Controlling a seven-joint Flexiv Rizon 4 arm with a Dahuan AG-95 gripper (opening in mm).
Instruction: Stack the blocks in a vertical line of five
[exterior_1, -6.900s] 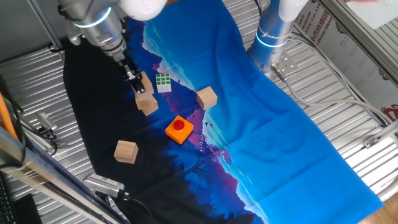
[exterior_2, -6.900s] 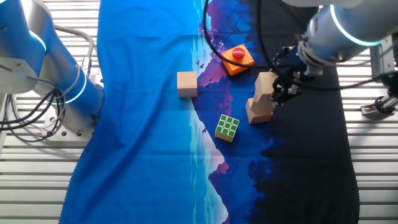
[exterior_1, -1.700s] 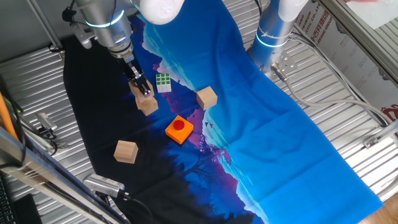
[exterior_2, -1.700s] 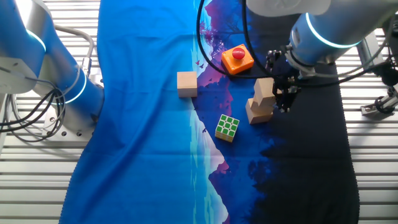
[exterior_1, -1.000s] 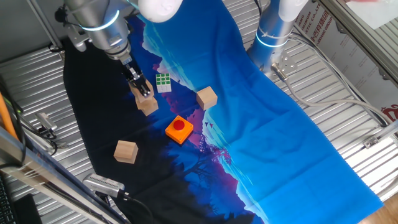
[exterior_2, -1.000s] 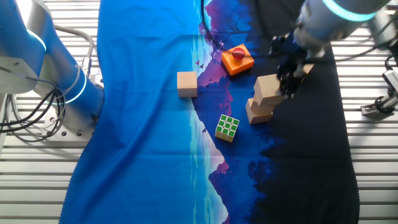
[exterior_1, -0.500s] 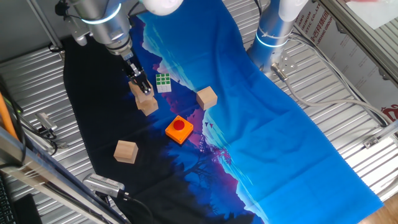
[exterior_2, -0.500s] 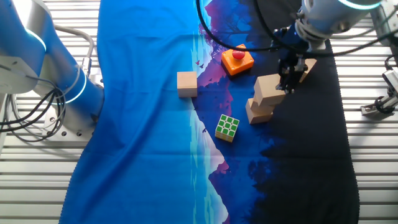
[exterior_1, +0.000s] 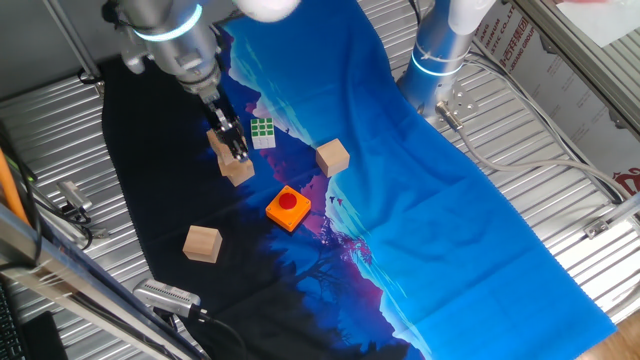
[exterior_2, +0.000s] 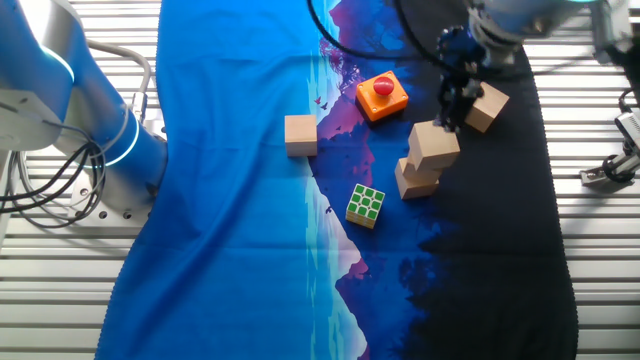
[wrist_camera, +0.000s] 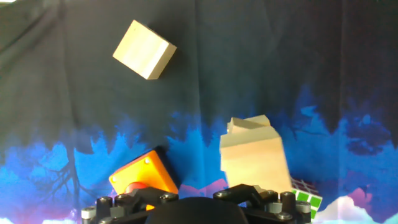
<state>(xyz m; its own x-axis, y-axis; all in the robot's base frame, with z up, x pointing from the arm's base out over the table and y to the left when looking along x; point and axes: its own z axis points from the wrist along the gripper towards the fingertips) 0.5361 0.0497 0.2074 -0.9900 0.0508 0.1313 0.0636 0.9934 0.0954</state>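
Three tan blocks form a stack, the upper block (exterior_2: 433, 143) turned a little askew on the one below (exterior_2: 413, 181). That stack (exterior_1: 238, 170) also fills the lower right of the hand view (wrist_camera: 254, 155). A loose block (exterior_2: 487, 107) lies on the black cloth beyond it, also seen in the hand view (wrist_camera: 144, 50). Another block (exterior_2: 300, 135) lies on the blue cloth. My gripper (exterior_2: 450, 112) hangs above the stack, open and holding nothing; in one fixed view my gripper (exterior_1: 236, 148) overlaps the upper block. Its fingertips show at the bottom of the hand view.
An orange square with a red button (exterior_2: 381, 95) sits near the stack. A green-and-white puzzle cube (exterior_2: 365, 205) lies on its other side. A second robot arm's base (exterior_1: 437, 55) stands at the cloth's far edge. Ribbed metal table (exterior_1: 560, 250) surrounds the cloth.
My gripper let go of the upper block and drew up and away from the stack, toward the loose block and the button. The upper block stays on the one below.
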